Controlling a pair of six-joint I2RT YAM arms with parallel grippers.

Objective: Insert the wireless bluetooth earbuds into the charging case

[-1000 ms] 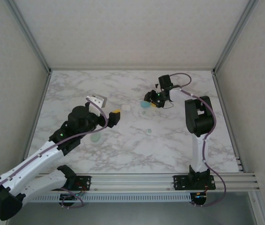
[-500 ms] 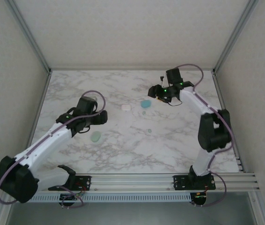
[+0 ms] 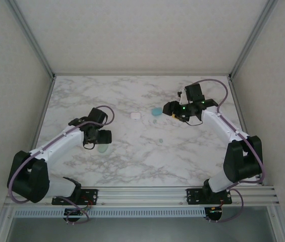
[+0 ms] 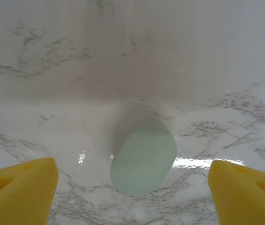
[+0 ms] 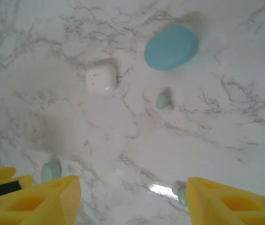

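Note:
A pale green oval charging case (image 4: pixel 144 157) lies on the marble just ahead of my left gripper (image 4: pixel 132 199), whose yellow fingers stand open on either side without touching it. From above, the left gripper (image 3: pixel 101 137) hangs over this green case (image 3: pixel 103 148). A blue oval case (image 5: pixel 171 47) and a white case (image 5: pixel 101 78) lie farther out. One pale teal earbud (image 5: pixel 163 100) rests below the blue case. Another earbud (image 5: pixel 181 194) lies beside the right finger of my open, empty right gripper (image 5: pixel 132 204). Seen from above, the right gripper (image 3: pixel 171 108) sits just right of the blue case (image 3: pixel 156 111).
The white case (image 3: pixel 135 115) lies mid-table between both arms, with the two earbuds (image 3: pixel 161 140) to its right on bare marble. Metal frame posts and white walls enclose the table on three sides. The rail with both arm bases runs along the near edge.
My left arm has dropped and pulled in over the green case, its jaws somewhat narrower. My right arm has risen, its jaws a little wider.

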